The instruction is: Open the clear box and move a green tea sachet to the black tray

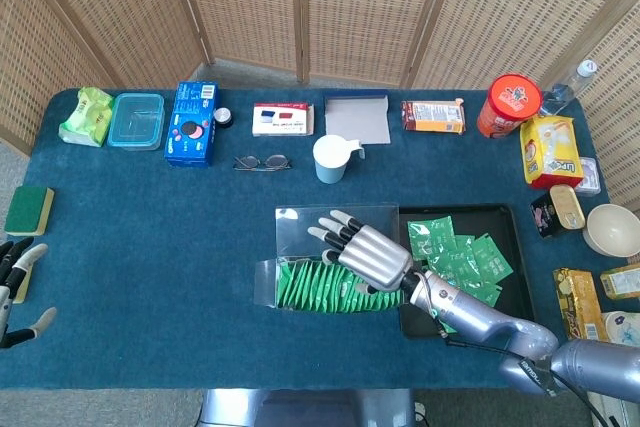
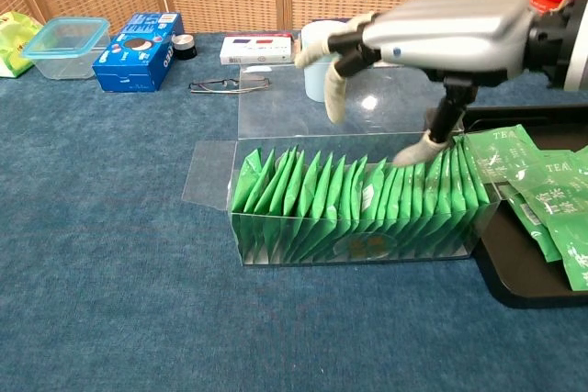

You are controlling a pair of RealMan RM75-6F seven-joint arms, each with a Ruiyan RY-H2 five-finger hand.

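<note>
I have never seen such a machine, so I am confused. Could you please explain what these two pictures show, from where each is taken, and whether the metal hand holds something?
This is a robot with two arms, each ending in a hand like a person's. Both pictures come from the robot's own cameras: one on its head looks down on the blue table, one on its chest looks forward across it.

The right hand hovers with fingers spread over an open clear box that is full of upright green tea sachets. Its thumb comes down to the tops of the sachets, but it holds nothing yet. The left hand waits open at the table's left edge.

Right of the box lies a black tray that already holds several sachets. Further back are a cup, glasses and snack packets.
</note>
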